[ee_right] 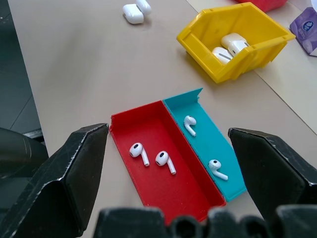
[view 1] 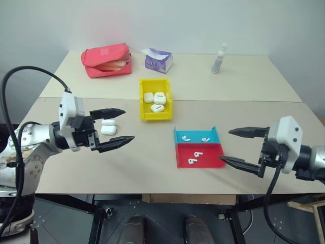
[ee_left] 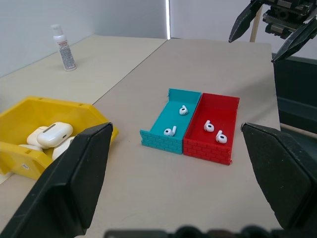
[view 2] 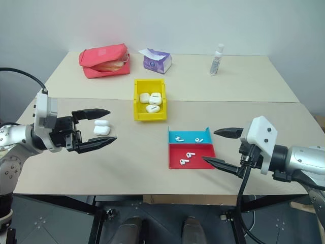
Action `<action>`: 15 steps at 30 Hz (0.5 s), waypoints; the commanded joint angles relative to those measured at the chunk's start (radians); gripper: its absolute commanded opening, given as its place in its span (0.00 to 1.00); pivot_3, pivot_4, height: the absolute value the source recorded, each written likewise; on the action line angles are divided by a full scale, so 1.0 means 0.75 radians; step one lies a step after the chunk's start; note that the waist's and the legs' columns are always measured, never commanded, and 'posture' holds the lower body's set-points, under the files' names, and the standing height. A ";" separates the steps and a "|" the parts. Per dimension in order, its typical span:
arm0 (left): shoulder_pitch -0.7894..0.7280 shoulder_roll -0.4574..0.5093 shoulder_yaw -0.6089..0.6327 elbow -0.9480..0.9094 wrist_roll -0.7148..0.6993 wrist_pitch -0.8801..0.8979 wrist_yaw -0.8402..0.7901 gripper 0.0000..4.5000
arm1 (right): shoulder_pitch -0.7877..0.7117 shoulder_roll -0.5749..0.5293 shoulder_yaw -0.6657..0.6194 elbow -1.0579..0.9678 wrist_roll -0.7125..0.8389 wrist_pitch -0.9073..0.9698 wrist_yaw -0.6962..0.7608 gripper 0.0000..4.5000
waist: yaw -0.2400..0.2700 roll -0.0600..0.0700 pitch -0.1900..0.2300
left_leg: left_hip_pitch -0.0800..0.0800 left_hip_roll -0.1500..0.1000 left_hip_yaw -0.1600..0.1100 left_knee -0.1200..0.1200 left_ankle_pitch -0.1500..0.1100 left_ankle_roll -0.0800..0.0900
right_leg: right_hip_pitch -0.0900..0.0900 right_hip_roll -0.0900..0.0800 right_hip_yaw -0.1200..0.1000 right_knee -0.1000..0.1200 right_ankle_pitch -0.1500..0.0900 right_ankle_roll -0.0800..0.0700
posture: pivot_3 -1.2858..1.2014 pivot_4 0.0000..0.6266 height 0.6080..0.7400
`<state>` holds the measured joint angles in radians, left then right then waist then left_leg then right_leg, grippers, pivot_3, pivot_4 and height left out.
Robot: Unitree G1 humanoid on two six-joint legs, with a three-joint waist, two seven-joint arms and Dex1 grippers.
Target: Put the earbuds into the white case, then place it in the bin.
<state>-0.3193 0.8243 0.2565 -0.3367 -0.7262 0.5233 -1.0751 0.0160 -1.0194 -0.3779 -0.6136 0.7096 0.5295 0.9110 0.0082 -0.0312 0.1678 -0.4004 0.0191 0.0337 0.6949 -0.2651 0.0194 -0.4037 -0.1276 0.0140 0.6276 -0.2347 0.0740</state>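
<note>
Four earbuds lie loose in the tray: two in its red half and two in its blue half, none in a case yet. You have nothing of the current cycle done, as far as the views show.

The case meant for them sits on the surface to the left of the tray. It looks like two white pieces lying close together; you cannot tell from here whether that is one case with its lid flipped open or two separate items.

The bin, yellow, stands behind and between case and tray. It already holds three closed cases, so earlier rounds appear finished; that is a judgement from how they lie.

Left gripper: fingers spread wide, grasping nothing, hovering level with the case lying between them in the head view. Right gripper: fingers likewise released and empty, just right of the tray, pointing toward it.

Left for you: pick each earbud, seat it in the case, shut the lid, carry the case to the bin.

Farther back on the surface: a red pouch, a purple tissue pack, a small bottle. None matter to the task.
</note>
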 commanded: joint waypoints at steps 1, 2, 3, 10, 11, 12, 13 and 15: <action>-0.031 0.005 0.046 -0.012 -0.045 0.003 0.015 1.00 | 0.000 0.007 -0.064 -0.051 0.007 -0.006 -0.005 1.00 | 0.000 0.000 0.000 | 0.000 0.000 0.000 0.000 0.000 0.000 | 0.000 0.000 0.000 0.000 0.000 0.000 | 0.52 0.24 1.00; -0.033 0.018 0.053 -0.019 -0.059 0.037 0.036 1.00 | 0.004 0.009 -0.066 -0.055 0.008 -0.004 -0.006 1.00 | 0.000 0.000 0.000 | 0.000 0.000 0.000 0.000 0.000 0.000 | 0.000 0.000 0.000 0.000 0.000 0.000 | 0.52 0.24 1.00; -0.024 0.036 0.059 -0.023 -0.060 0.039 0.025 1.00 | 0.007 0.011 -0.069 -0.058 0.012 0.001 -0.009 1.00 | -0.001 0.000 0.000 | 0.000 0.000 0.000 0.000 0.000 0.000 | 0.000 0.000 0.000 0.000 0.000 0.000 | 0.52 0.24 1.00; 0.026 0.120 0.105 -0.041 -0.057 0.103 0.042 1.00 | -0.004 0.024 -0.062 -0.066 0.029 0.023 -0.027 1.00 | -0.002 0.000 0.000 | 0.000 0.000 -0.001 0.000 0.000 0.000 | 0.000 0.000 0.000 0.000 0.000 0.000 | 0.52 0.24 1.00; 0.032 0.136 0.110 -0.045 -0.041 0.110 0.051 1.00 | -0.012 0.025 -0.058 -0.064 0.036 0.030 -0.034 1.00 | -0.002 0.000 0.000 | 0.000 0.000 -0.001 0.000 0.000 0.000 | 0.000 0.000 0.000 0.000 0.000 0.000 | 0.52 0.24 1.00; 0.037 0.150 0.114 -0.057 -0.019 0.123 0.089 1.00 | -0.028 0.026 -0.053 -0.060 0.058 0.051 -0.046 1.00 | -0.003 0.000 0.000 | 0.000 0.000 -0.001 0.000 0.000 0.000 | 0.000 0.000 0.000 0.000 0.000 0.000 | 0.52 0.24 1.00; 0.036 0.157 0.116 -0.071 0.009 0.133 0.141 1.00 | -0.047 0.027 -0.047 -0.056 0.071 0.063 -0.058 1.00 | -0.003 0.000 0.000 | 0.000 0.000 -0.001 0.000 0.000 0.000 | 0.000 0.000 0.000 0.000 0.000 0.000 | 0.52 0.24 1.00; 0.029 0.173 0.114 -0.097 0.072 0.140 0.231 1.00 | -0.092 0.024 -0.023 -0.054 0.077 0.095 -0.089 1.00 | -0.003 0.000 0.000 | 0.000 0.000 -0.002 0.000 0.000 0.000 | 0.000 0.000 0.000 0.000 0.000 0.000 | 0.52 0.24 1.00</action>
<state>-0.2906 0.9366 0.3128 -0.3687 -0.7081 0.6250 -0.9616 -0.0232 -1.0001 -0.3874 -0.6390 0.7413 0.5813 0.8664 0.0063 -0.0313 0.1679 -0.4002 0.0191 0.0319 0.6949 -0.2651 0.0194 -0.4036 -0.1276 0.0138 0.6276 -0.2347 0.0740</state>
